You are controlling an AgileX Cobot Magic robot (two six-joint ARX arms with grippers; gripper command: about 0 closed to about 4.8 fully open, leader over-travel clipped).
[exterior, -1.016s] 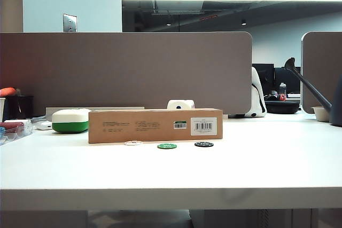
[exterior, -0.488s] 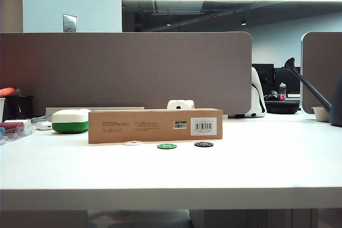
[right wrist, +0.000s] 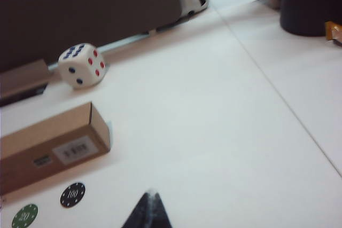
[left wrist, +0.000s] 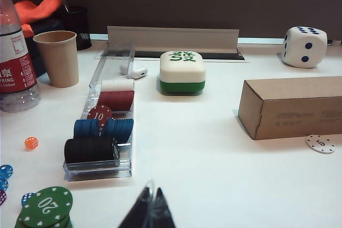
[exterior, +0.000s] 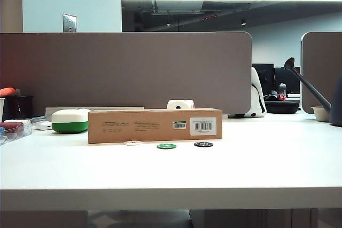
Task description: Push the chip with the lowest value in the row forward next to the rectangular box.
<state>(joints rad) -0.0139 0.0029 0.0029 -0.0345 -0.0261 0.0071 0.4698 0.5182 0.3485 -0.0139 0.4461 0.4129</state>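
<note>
Chip [exterior: 132, 143]: white, marked 5, just in front of rectangular box [exterior: 155, 125], ahead of green chip [exterior: 166, 146] and black chip [exterior: 203, 144] | Left gripper [left wrist: 148, 210], right gripper [right wrist: 147, 212]: fingers pressed together, holding nothing, away from box | Step: judged near done; any nudge light, straight | Surface: table [exterior: 256, 158], white, smooth; office partition behind.

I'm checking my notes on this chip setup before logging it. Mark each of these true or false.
1. The white chip lies by the brown box. True.
2. The black chip reads 20. False: it reads 100; the green chip reads 20.
3. The left gripper holds the white chip. False: it is shut and holds nothing.
4. The right gripper is shut, away from the chips. True.
5. The dice sits on the box. False: it sits behind it.
</note>
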